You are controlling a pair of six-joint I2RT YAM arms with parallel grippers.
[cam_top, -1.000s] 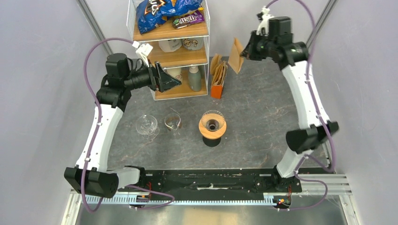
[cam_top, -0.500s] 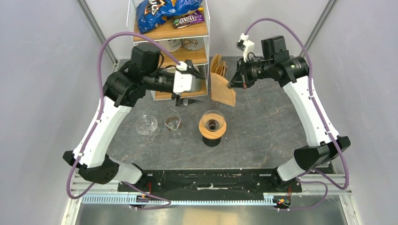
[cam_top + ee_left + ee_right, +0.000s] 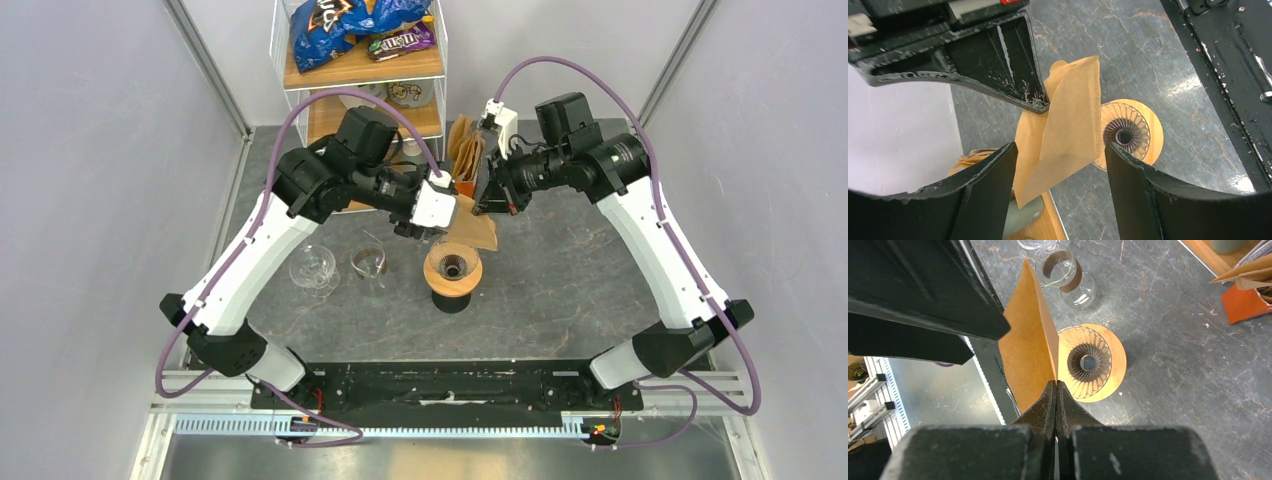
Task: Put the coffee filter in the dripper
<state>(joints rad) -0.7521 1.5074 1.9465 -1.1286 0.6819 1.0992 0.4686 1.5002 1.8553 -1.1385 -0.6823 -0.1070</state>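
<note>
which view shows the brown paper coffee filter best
Left wrist: the brown paper coffee filter hangs with its broad face showing. Right wrist sees it obliquely, pinched in the right gripper. Top external shows only part.

We are in a robot lab cell set up as a coffee corner: bare grey walls (image 3: 90,150), metal frame posts (image 3: 205,62), and a dark stone-look surface (image 3: 570,270) carrying a dripper (image 3: 452,270), glassware (image 3: 313,268) and a snack shelf (image 3: 360,68).
</note>
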